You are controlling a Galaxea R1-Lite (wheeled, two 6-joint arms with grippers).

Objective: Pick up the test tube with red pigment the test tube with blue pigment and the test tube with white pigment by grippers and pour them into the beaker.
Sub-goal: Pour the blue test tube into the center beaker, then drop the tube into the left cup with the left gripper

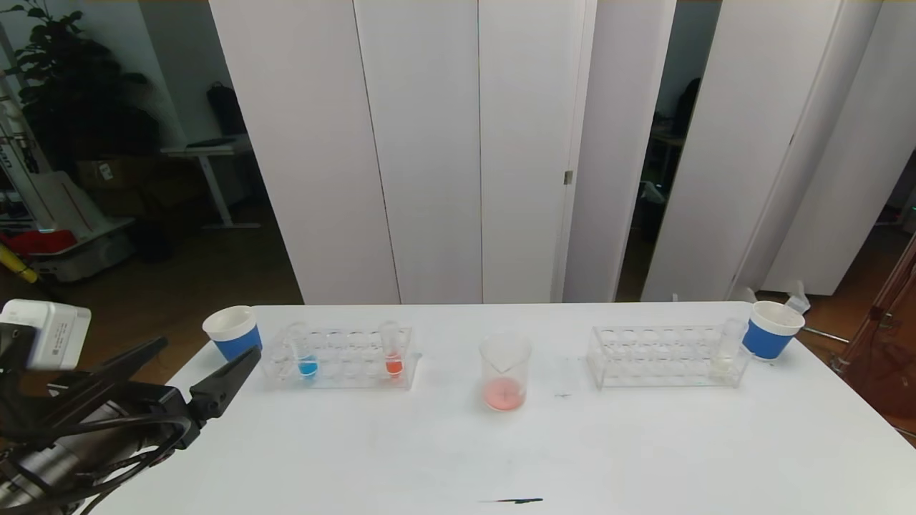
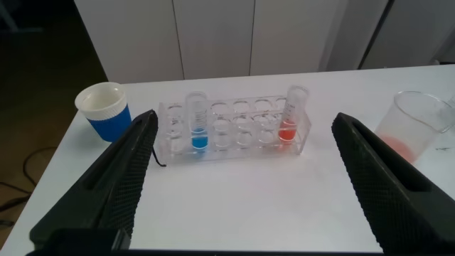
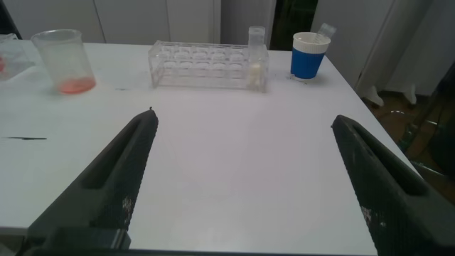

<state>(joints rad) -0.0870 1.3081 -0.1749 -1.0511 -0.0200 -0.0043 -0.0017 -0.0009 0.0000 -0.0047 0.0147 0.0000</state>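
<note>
No legible text, label, brand, number or sign in any view. The beaker [image 1: 504,372], both tube racks, the paper cups and the table carry no markings that can be read.

Setting: office space with a mock lab bench.
White table [image 1: 644,458] centre frame holds tube racks [image 1: 340,357] and beaker [image 1: 505,372]; partition panels [image 1: 429,143] behind, desk [image 1: 207,154] upper left.
</note>
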